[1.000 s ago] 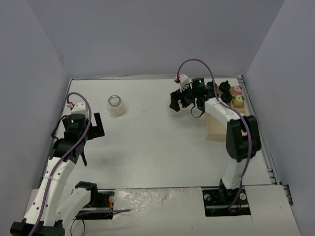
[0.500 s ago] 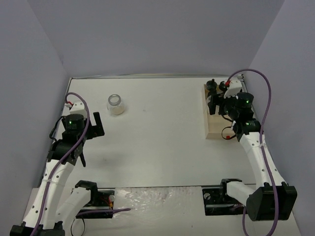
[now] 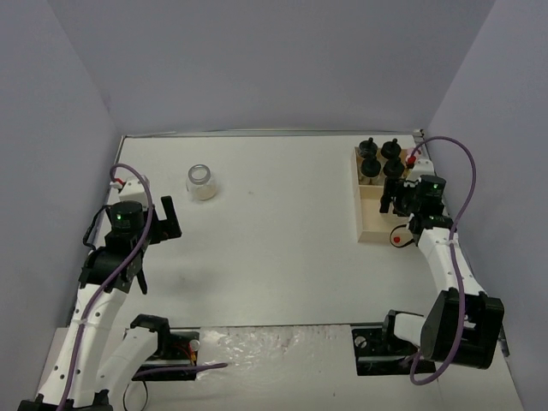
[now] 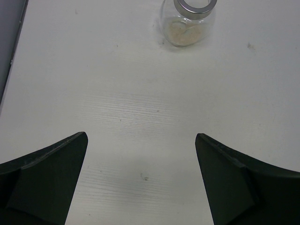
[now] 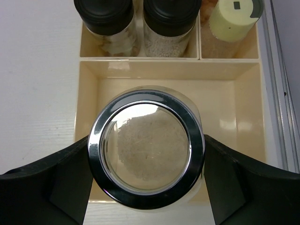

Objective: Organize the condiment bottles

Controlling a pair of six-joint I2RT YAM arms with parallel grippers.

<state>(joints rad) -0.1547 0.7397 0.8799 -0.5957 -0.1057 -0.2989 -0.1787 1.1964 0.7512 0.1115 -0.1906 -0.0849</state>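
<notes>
Right tool (image 5: 146, 159) clasps jar (image 5: 146, 149), perhaps above tray (image 5: 234, 117), near black-capped jars (image 5: 104, 14).

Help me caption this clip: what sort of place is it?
Probably a robot test cell: plain walls box in a white table, a left arm and right arm stand at its edge, a tray holds black-capped jars.

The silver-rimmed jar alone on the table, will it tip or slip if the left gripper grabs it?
Probably stable: the jar looks squat and stands upright. Its smooth clear wall may be slippery and likely breakable. Only a little powder shows inside, so it should feel light.
</notes>
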